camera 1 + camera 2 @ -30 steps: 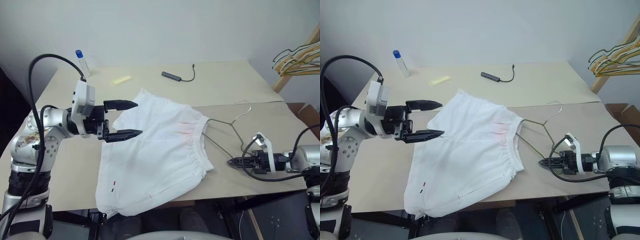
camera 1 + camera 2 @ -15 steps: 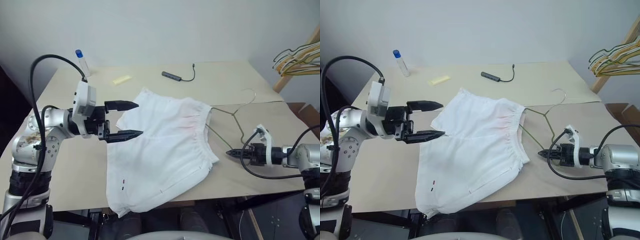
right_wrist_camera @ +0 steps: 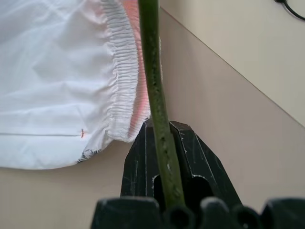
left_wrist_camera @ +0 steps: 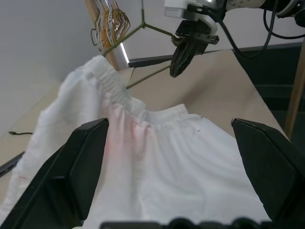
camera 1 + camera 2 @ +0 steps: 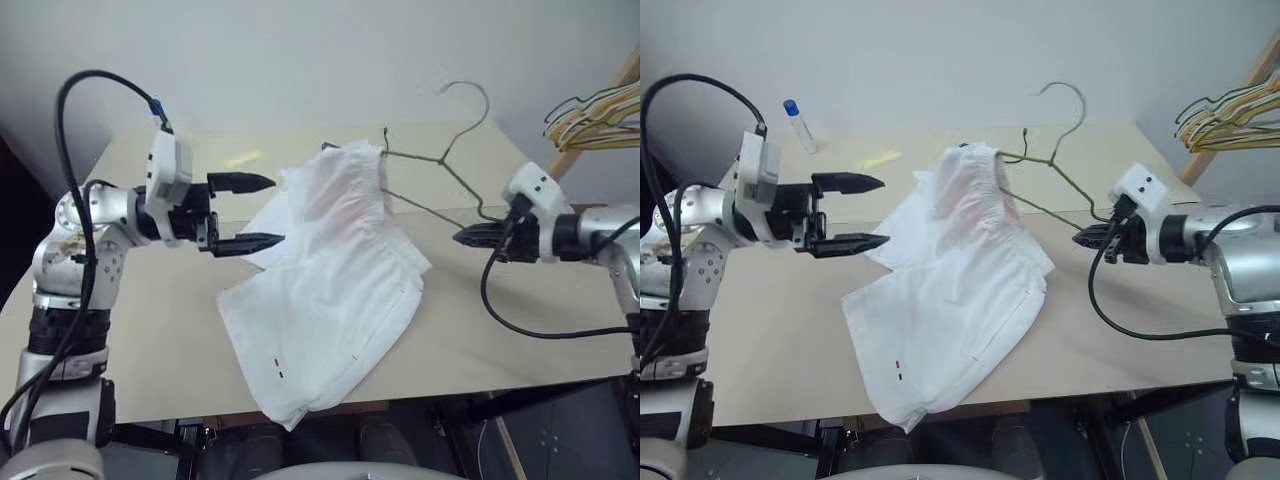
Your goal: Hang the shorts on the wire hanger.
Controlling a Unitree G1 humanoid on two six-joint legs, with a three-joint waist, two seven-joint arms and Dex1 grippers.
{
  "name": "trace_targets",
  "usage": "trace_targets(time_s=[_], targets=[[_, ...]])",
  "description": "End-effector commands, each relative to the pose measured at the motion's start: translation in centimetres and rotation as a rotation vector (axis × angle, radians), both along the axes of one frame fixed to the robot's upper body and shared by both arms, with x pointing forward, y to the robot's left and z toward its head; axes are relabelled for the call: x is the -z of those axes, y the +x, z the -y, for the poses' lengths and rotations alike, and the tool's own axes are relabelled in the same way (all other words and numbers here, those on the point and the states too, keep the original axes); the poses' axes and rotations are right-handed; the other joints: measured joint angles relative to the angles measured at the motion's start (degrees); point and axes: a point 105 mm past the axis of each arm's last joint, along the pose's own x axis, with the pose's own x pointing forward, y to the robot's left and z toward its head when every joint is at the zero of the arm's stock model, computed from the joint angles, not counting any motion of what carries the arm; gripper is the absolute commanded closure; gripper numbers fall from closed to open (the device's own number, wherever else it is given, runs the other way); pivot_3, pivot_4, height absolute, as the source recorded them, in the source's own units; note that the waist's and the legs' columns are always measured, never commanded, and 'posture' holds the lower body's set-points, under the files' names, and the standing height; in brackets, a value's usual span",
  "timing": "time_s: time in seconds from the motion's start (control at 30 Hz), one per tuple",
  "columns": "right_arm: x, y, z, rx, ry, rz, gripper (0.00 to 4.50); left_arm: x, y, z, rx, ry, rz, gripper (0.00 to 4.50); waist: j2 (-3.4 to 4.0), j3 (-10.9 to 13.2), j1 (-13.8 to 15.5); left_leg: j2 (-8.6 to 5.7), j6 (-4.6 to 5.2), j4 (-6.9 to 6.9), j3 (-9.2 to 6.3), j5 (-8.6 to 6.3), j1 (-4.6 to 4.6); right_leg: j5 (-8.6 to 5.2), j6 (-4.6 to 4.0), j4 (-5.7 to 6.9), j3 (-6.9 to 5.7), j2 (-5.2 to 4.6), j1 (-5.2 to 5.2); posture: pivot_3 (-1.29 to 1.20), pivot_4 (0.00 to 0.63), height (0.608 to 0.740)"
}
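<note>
The right end effector (image 5: pixel 1080 238) was clamped on the lower wire of the wire hanger (image 5: pixel 1052 160), holding it raised above the counter (image 5: pixel 1120 320) with its hook uppermost. The shorts (image 5: pixel 960 290) hung by their gathered waistband from the hanger's far end, the rest trailing down onto the counter and over its near edge. The left end effector (image 5: pixel 875 212) hovered just beside the shorts, its fingers spread wide apart and empty.
</note>
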Motion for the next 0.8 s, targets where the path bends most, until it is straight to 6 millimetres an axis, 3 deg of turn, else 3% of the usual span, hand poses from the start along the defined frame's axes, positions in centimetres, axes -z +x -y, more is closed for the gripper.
trace_targets(time_s=[0.03,0.17,0.3,0.6,0.8], targets=[[-2.9,-0.5,-2.6,-0.149,-0.038,0.073,4.5,-2.2,0.5,-0.4,0.008,0.025,0.108,0.04,0.0,0.0,-0.6,0.0,0.0,0.0,-0.04,0.0,-0.02,0.0,0.0,0.0,0.0,-0.01,-0.03,-0.17,0.0,0.74],[-3.2,-1.0,-4.5,-0.236,-0.044,0.029,4.5,-2.7,1.1,-0.5,0.038,0.071,0.14,0.04,0.0,0.0,-1.8,0.0,0.0,-0.01,-0.28,0.0,-0.14,0.0,0.0,-0.01,0.0,-0.03,-0.12,-0.17,0.0,0.74],[-3.5,-1.6,-5.7,-0.294,-0.046,-0.022,4.5,-1.8,1.8,0.0,0.083,0.179,0.144,0.04,0.0,0.0,-2.4,-0.04,0.01,0.01,-0.4,0.0,-0.13,0.01,0.01,0.02,0.01,-0.09,-0.12,-0.17,0.0,0.74],[-3.7,-2.0,-6.7,-0.317,-0.086,-0.097,4.5,0.6,3.4,2.0,0.19,0.435,0.148,0.04,0.0,0.0,-3.6,-0.06,0.01,0.03,-0.45,0.0,-0.31,0.0,0.02,0.05,-0.02,-0.1,-0.27,-0.18,0.0,0.74],[-3.4,-1.9,-6.8,-0.308,-0.11,-0.113,4.5,1.7,4.4,3.2,0.198,0.563,0.178,0.04,0.01,0.0,-3.9,-0.09,0.02,0.4,-0.45,0.0,-0.95,0.01,0.03,0.6,0.03,-0.13,-1.07,-0.19,0.0,0.74]])
